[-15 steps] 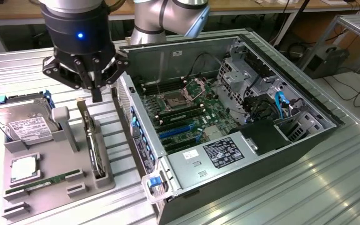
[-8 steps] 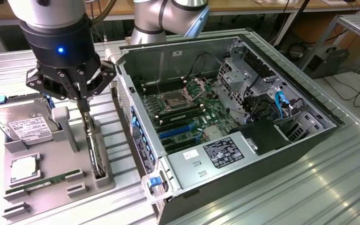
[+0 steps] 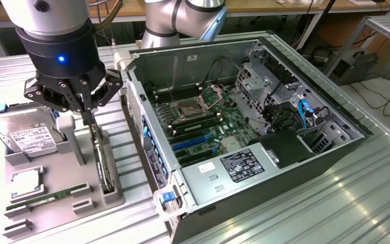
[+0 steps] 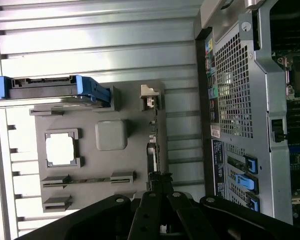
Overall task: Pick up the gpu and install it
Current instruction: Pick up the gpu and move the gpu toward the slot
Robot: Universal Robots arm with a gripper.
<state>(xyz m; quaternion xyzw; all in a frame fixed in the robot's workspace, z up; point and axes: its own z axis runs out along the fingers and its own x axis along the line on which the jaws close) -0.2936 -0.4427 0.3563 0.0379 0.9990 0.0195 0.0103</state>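
Observation:
The gpu (image 3: 102, 157) stands on edge in a slot of the grey holder tray (image 3: 59, 170), to the exterior view's left of the open computer case (image 3: 202, 56). My gripper (image 3: 87, 118) hangs straight above the card, fingers drawn together just above its top edge. In the wrist view the gpu (image 4: 153, 145) appears edge-on as a thin dark strip, and my gripper (image 4: 159, 179) is pinched shut above its near end. The card's lower edge still sits in the tray (image 4: 90, 160). Blue expansion slots (image 3: 189, 144) lie on the motherboard inside the case.
The tray also carries a silver hard drive (image 3: 26, 134) with blue rails, a square processor (image 3: 27, 183) and a narrow green memory stick (image 3: 46, 195). The case's metal rear wall (image 4: 234, 90) stands close beside the tray. The ribbed metal table (image 3: 330, 203) extends around both.

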